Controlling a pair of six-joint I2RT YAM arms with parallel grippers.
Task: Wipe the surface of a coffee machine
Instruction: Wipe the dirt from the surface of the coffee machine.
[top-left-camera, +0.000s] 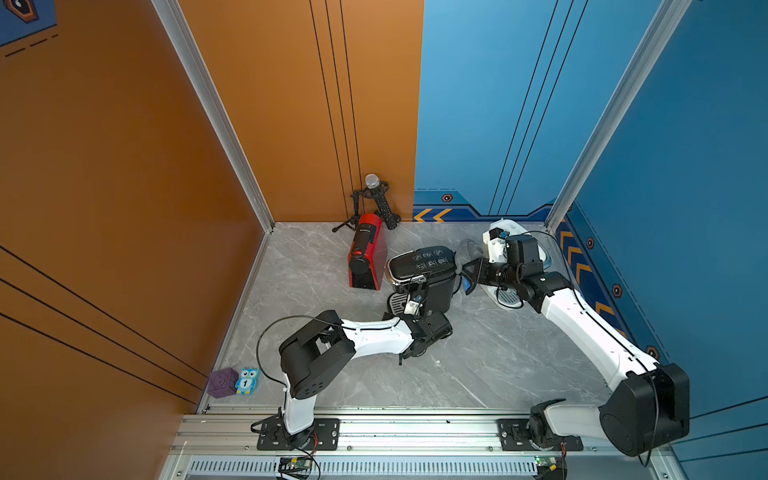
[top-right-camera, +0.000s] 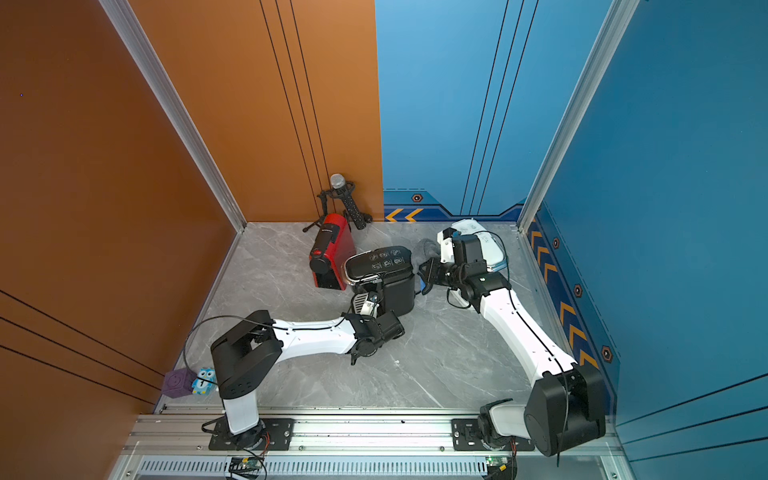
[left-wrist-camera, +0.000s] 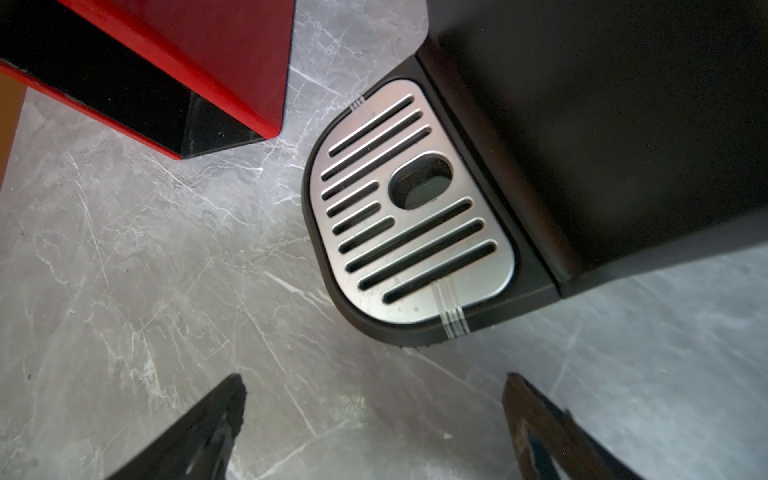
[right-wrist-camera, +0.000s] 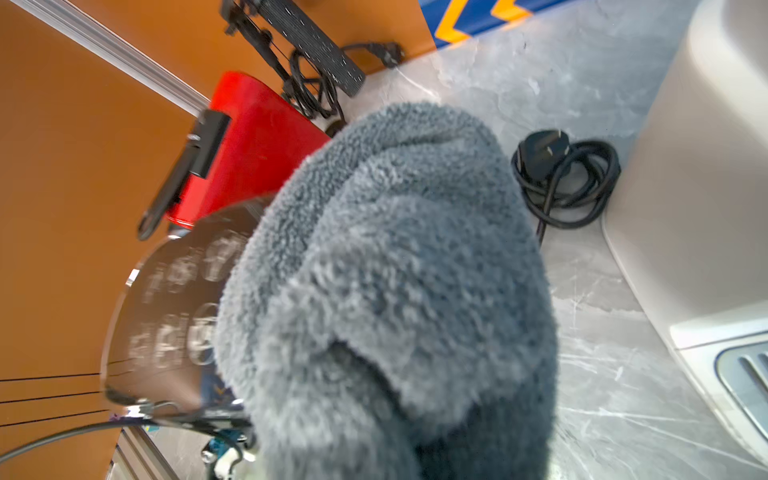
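A black coffee machine (top-left-camera: 419, 266) (top-right-camera: 380, 262) with a glossy icon panel on top stands mid-table. My right gripper (top-left-camera: 467, 274) (top-right-camera: 424, 274) is shut on a fluffy grey cloth (top-left-camera: 467, 248) (right-wrist-camera: 395, 291), which lies against the back right edge of that panel (right-wrist-camera: 174, 316). The cloth hides the right fingers in the right wrist view. My left gripper (left-wrist-camera: 374, 382) hangs open and empty over the marble just in front of the machine's metal drip tray (left-wrist-camera: 415, 232). The left wrist (top-left-camera: 430, 326) sits at the machine's front.
A red coffee machine (top-left-camera: 368, 251) (left-wrist-camera: 187, 54) is close on the black one's left. A white coffee machine (top-left-camera: 505, 228) (right-wrist-camera: 706, 166) and a coiled black cord (right-wrist-camera: 565, 178) are near the right arm. A microphone on a tripod (top-left-camera: 372, 183), a purple cube (top-left-camera: 222, 382) and an owl figure (top-left-camera: 247, 380) stand by the walls.
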